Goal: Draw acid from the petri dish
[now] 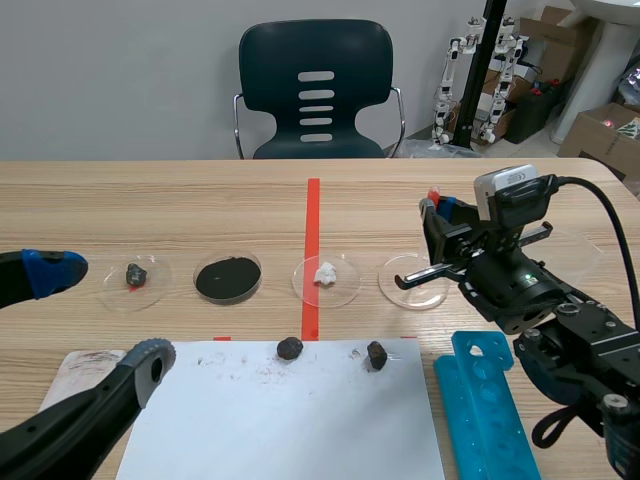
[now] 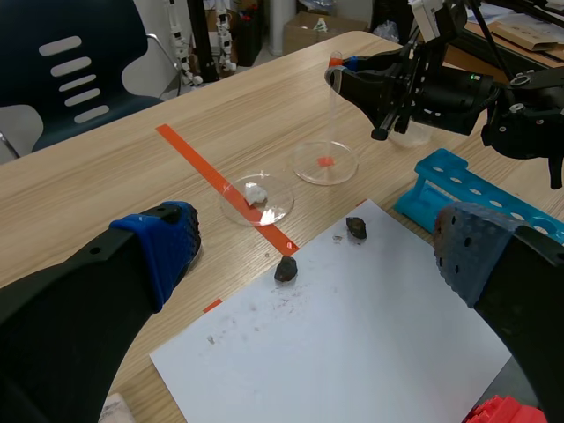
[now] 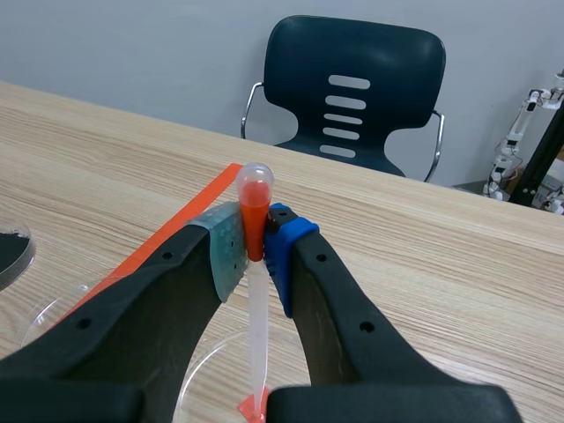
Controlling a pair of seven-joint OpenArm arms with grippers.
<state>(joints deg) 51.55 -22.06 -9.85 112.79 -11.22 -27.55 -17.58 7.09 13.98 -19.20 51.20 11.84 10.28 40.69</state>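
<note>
Right hand (image 3: pixel 256 238) is clenched on a pipette (image 3: pixel 255 335), with the pads squeezing the orange-red bulb and the clear stem hanging straight down between the fingers. The pipette tip sits inside the rim of the clear petri dish (image 1: pixel 388 282), the second from the right arm's side in a row of five on the surface (image 1: pixel 180 200). There's a small orange-red spot at the tip, but can't tell if it touches the dish floor. Left hand (image 2: pixel 317 247) is released, fingers wide apart, holding nothing, high up at the left side of the white paper sheet (image 1: pixel 290 425), well apart from the dishes. Next dish along holds a white lump (image 1: pixel 325 272) and sits against the red tape line. Then comes a dish of black powder (image 1: pixel 228 277), then one with a dark stone (image 1: pixel 135 274). Two dark rocks (image 1: pixel 290 348) (image 1: pixel 376 355) lie on the far edge of the paper. Blue tube rack (image 1: pixel 490 410) lies flat beside the paper, under the right arm.
</note>
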